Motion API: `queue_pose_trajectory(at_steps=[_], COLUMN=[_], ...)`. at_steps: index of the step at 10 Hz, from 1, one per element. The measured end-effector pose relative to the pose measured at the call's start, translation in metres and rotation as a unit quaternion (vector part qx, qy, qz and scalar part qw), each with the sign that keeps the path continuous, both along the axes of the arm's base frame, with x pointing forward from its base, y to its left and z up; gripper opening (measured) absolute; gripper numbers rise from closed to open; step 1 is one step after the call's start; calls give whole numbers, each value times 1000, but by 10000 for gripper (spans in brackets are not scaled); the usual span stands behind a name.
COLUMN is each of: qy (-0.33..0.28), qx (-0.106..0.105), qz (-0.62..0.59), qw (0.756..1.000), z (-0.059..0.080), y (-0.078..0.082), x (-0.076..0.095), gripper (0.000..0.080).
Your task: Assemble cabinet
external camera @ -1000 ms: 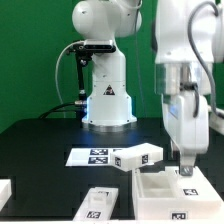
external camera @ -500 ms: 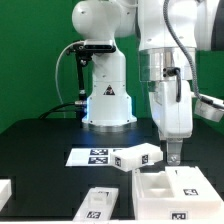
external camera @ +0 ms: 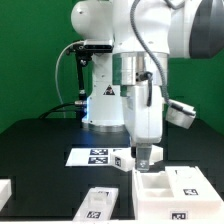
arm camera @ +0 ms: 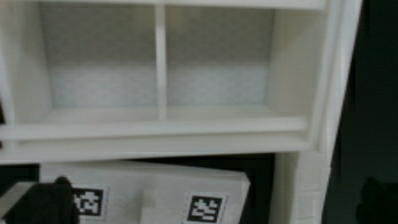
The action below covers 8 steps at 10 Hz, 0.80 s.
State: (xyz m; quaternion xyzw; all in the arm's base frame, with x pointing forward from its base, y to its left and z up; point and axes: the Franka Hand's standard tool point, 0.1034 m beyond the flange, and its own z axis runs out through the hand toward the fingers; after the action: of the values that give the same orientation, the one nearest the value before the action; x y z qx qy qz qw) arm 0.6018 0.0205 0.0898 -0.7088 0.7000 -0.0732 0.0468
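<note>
Outside camera:
- white arm [external camera: 140, 60] reaches down
- gripper [external camera: 147, 160] low, just above cabinet box's left edge
- cannot tell if fingers spread or pressed together; nothing seen pinched
- small tagged part [external camera: 128, 160] touches or nearly touches box, on exterior view's left
- marker board [external camera: 92, 156] farther that way
- flat panel [external camera: 100, 203] near box, closer to camera

Wrist camera only:
- box inside shows two open spaces, middle wall [arm camera: 162, 60] between them

Room: black table [external camera: 40, 140], green wall [external camera: 30, 50].

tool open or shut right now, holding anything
tool: open, holding nothing
</note>
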Motion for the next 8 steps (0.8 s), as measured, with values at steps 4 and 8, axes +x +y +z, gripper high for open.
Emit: queue_pose_trajectory(at_steps=[4, 8], qy=[-2, -53], qx=[-1, -25], qz=[3, 33], qw=[1000, 998], z=[0, -6], y=[4, -51], x=[0, 5], gripper=[796, 796])
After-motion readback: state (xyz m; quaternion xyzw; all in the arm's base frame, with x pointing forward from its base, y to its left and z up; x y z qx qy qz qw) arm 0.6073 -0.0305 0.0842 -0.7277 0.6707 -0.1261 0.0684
